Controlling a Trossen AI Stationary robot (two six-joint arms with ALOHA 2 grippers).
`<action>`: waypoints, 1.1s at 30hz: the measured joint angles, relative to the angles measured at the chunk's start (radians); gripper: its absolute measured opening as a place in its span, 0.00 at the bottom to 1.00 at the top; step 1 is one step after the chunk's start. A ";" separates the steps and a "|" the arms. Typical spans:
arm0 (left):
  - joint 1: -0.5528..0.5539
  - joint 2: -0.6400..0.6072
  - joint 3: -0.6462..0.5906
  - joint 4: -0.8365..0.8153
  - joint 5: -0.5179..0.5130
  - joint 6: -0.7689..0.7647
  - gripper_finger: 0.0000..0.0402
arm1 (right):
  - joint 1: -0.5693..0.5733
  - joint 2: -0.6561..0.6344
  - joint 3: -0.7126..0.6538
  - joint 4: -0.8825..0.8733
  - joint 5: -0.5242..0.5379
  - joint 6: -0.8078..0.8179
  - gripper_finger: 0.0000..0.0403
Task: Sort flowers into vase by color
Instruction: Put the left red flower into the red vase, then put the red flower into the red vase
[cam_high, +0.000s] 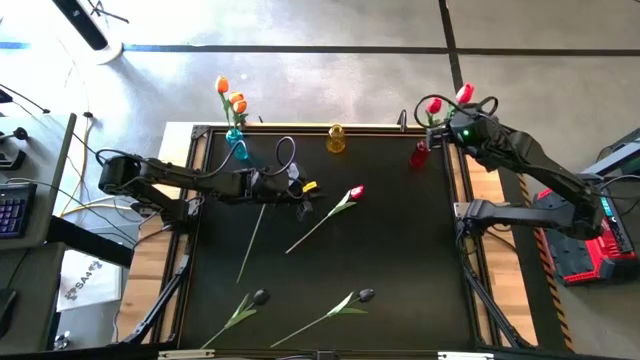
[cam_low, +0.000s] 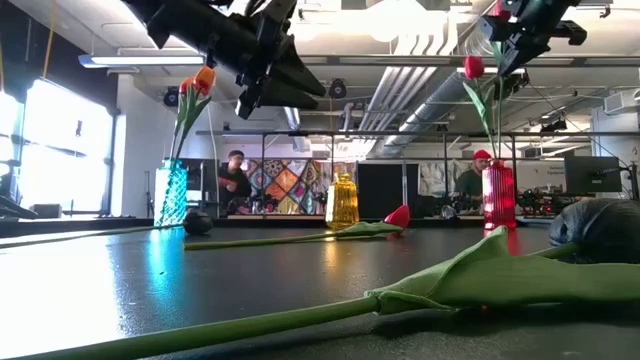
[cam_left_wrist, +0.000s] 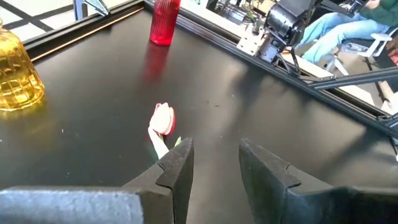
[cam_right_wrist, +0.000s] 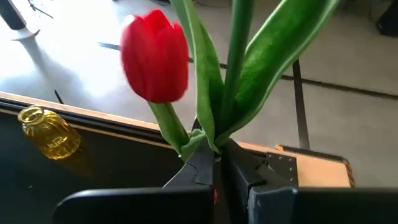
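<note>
Red tulip stems (cam_right_wrist: 205, 118) clamped in right tool (cam_right_wrist: 217, 163) above table's back-right edge, left tool (cam_left_wrist: 214, 165) part-open, empty, mid-table

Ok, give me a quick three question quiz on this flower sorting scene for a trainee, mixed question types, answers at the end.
1. True or false: the right gripper is shut on a red tulip.
2. Which vase holds no flowers? A) blue B) yellow C) red
3. Fill in: the two tulips lying nearest the table's front edge have ____ heads.

Key:
1. True; it holds the stems above the red vase.
2. B; the blue vase holds orange tulips.
3. Black; a red-headed one lies mid-table near the open left gripper.
</note>
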 joint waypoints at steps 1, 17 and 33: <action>0.003 0.000 0.000 -0.001 0.000 0.001 0.29 | -0.007 0.003 0.000 -0.007 -0.009 0.015 0.00; 0.014 0.069 -0.014 -0.053 0.009 0.002 0.29 | -0.044 -0.004 0.000 -0.063 -0.088 0.159 0.42; 0.006 0.404 0.047 0.130 -0.006 0.049 0.29 | 0.075 -0.035 0.092 -0.162 -0.253 0.361 0.49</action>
